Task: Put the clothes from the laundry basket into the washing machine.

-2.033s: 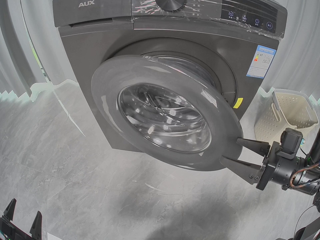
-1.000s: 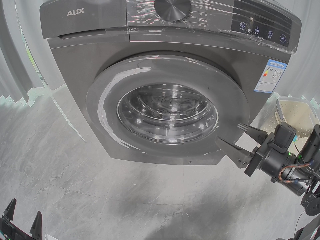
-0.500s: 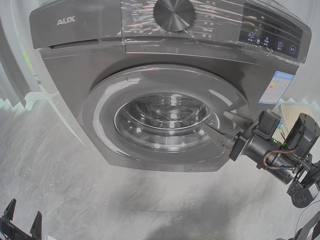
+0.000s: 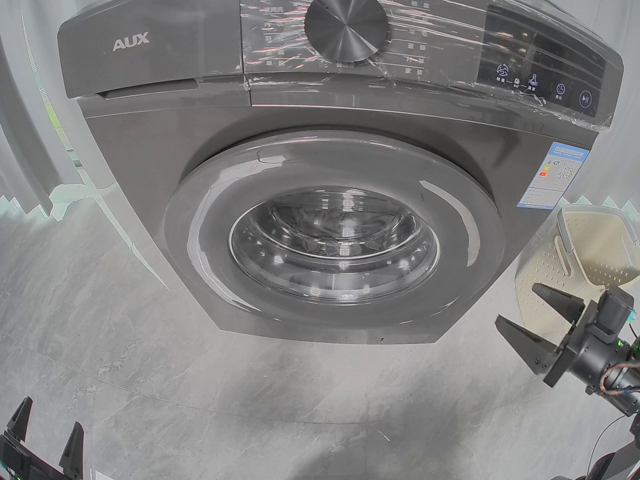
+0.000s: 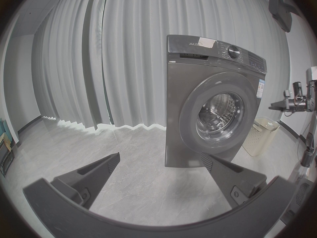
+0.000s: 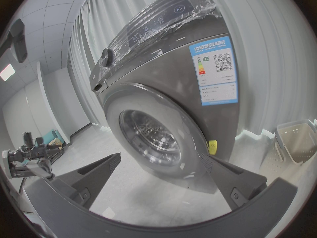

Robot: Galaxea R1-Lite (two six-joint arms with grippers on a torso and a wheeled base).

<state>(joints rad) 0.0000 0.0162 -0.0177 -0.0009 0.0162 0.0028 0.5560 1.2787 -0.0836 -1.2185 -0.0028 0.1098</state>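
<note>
Door [image 4: 200,235] of the washer [image 4: 173,41] is shut, and the basket [image 4: 600,248] just beside it on the right looks empty, so I judge the clothes are already inside (through the glass I cannot make them out). Right gripper [image 4: 517,305] hangs spread near the basket, touching nothing. Left gripper [image 4: 51,415], also spread, rests low, well apart.

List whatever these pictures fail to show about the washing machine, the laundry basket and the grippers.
1. Washing machine: head view, glare on the door glass hides whether anything lies inside.
2. Laundry basket: head view, the picture's right edge cuts it; its own wall hides its bottom.
3. Left gripper: head view, the bottom edge cuts off all but its fingers.
</note>
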